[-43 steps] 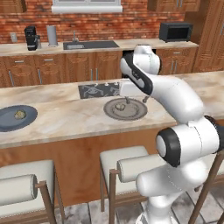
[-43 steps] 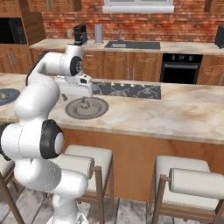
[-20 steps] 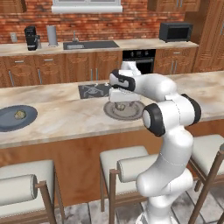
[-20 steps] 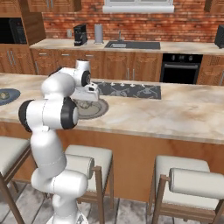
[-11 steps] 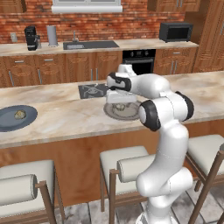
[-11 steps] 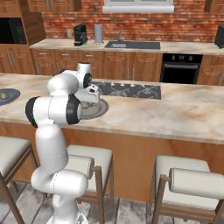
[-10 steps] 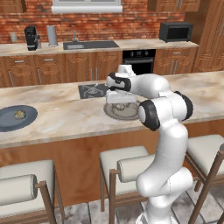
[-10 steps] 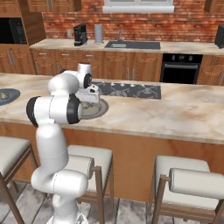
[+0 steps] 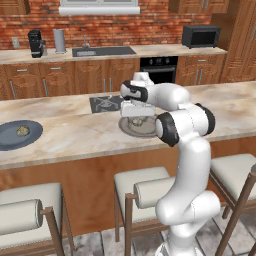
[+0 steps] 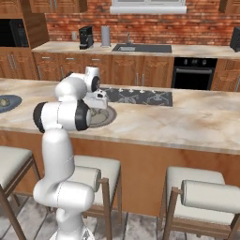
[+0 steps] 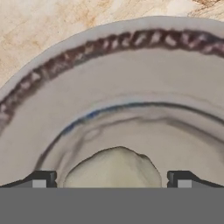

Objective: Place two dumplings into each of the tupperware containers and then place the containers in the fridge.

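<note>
Dumpling: a pale tan, rounded, slightly crinkled lump lying near the centre of a round plate, at the 6 o'clock edge of the hand view. A second dumpling, tan and small, rests on a dark round plate on the counter, at 9 o'clock in the left base view.

You've got one dumpling between the jaws, on one patterned plate; one more dumpling on one dark plate, well left of the jaws; three stools; one microwave.
</note>
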